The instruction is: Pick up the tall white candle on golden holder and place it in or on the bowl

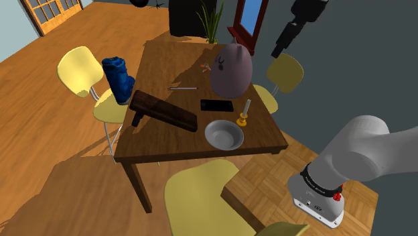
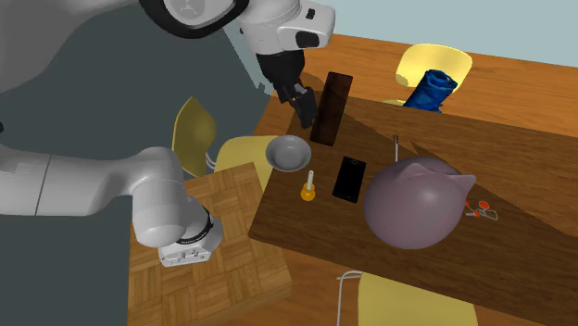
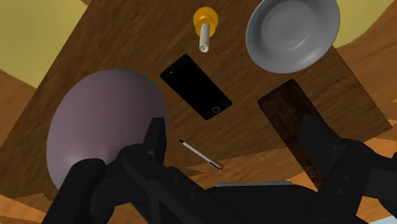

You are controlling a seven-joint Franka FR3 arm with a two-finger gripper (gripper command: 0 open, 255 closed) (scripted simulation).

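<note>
The candle [image 1: 245, 111] is a slim pale stick upright on a small golden holder, near the table edge closest to the stand. It also appears as the candle [image 2: 308, 187] and the candle [image 3: 204, 28]. The grey bowl [image 1: 224, 135] lies just beside it, seen too as the bowl [image 2: 288, 152] and the bowl [image 3: 292, 32]. My gripper [image 1: 276, 50] hangs high above the table, well clear of both. The gripper [image 2: 305, 114] points down at the tabletop. In the wrist view the gripper [image 3: 236, 137] is open with nothing between its fingers.
On the brown table [image 1: 167, 144] lie a black phone [image 1: 217, 105], a dark board [image 1: 163, 110], a pen [image 1: 182, 88], a mauve round plush [image 1: 232, 67] and a blue object [image 1: 117, 79]. Yellow chairs [image 1: 201, 194] surround it. The stand [image 1: 321, 198] sits at the lower right.
</note>
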